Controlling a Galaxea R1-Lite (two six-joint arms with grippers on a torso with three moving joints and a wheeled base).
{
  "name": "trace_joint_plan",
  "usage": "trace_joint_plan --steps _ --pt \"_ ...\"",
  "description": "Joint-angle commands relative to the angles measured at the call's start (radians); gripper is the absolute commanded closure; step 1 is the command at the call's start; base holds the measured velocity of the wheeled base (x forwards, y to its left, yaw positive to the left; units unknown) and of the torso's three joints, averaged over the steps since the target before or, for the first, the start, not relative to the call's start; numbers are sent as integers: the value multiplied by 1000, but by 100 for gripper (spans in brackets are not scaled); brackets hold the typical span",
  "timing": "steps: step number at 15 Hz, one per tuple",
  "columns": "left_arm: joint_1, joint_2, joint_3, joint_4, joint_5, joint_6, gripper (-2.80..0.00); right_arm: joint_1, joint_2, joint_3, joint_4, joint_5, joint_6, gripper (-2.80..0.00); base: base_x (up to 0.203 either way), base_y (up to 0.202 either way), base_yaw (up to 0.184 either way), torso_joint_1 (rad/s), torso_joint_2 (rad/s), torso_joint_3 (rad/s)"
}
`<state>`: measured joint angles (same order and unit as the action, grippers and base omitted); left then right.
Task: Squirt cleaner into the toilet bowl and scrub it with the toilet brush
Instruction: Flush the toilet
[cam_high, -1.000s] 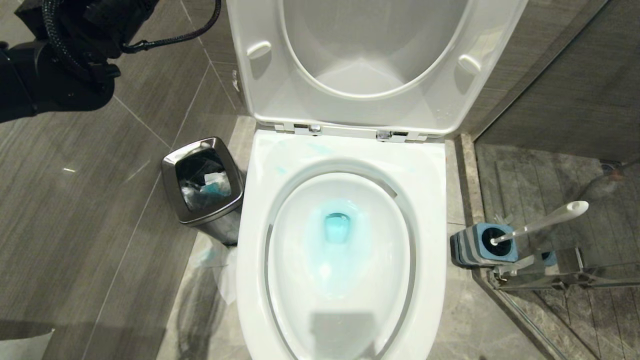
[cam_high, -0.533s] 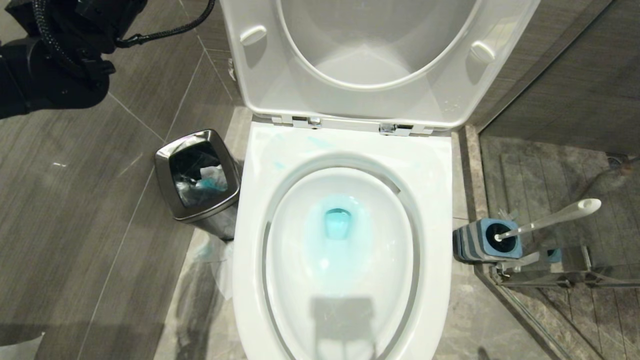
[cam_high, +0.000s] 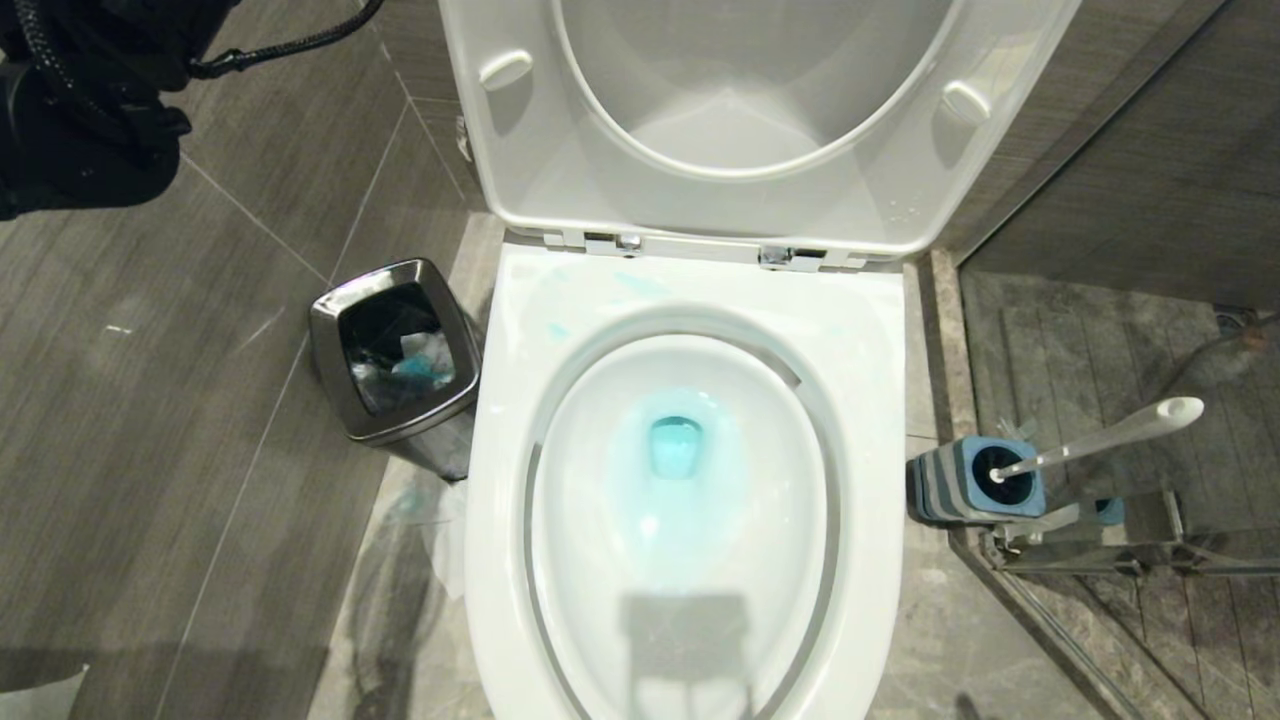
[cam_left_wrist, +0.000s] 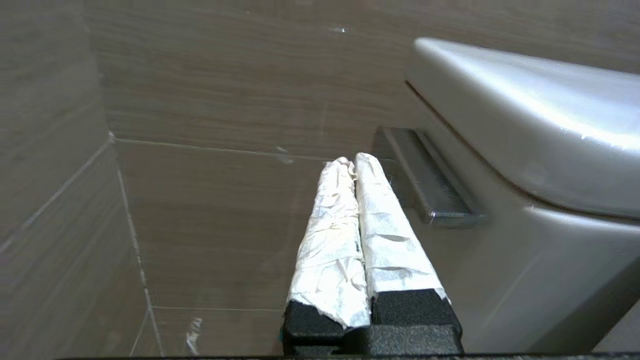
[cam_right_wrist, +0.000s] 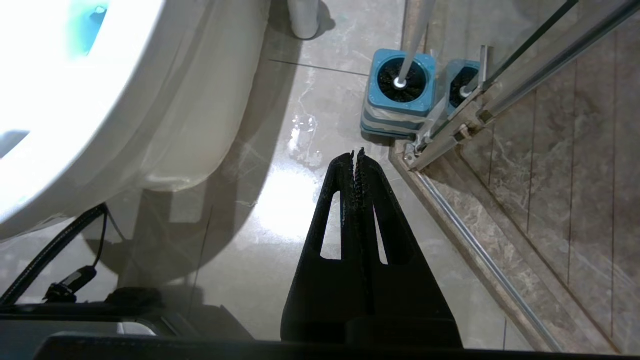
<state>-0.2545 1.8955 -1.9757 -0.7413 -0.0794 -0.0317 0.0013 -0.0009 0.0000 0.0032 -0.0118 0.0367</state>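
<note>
the left arm (cam_high: 70, 110) sits further into the upper left corner of the head view than a second ago, drawing off from the bowl (cam_high: 880, 400). the left gripper (cam_left_wrist: 356, 162) is clenched on nothing, its wrapped fingers pressed together beside the toilet's side. cleaner (cam_high: 675, 450) already tints the water at the centre of the head view, with pale smears on the rim, so the squirting looks done. the brush (cam_high: 1100, 435) stands unused in its holder (cam_high: 965, 485) at the right. the right gripper (cam_right_wrist: 357, 155), clenched and empty, hangs over the floor (cam_right_wrist: 280, 200) near that holder; pressing the flush lever with the left gripper likely comes next.
</note>
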Motion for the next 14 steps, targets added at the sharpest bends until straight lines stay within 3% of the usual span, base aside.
trace_joint_plan --steps 1,8,14 --pt "0 -15 0 -10 1 -2 0 0 1 1 0 1 0 0 0 0 0 0 0 0" --pt "-81 -23 1 -35 33 -43 0 0 1 0 0 0 0 0 0 0 0 0 0 0" --pt "-103 11 2 -29 38 -43 0 0 1 0 0 1 0 0 0 0 0 0 0 0"
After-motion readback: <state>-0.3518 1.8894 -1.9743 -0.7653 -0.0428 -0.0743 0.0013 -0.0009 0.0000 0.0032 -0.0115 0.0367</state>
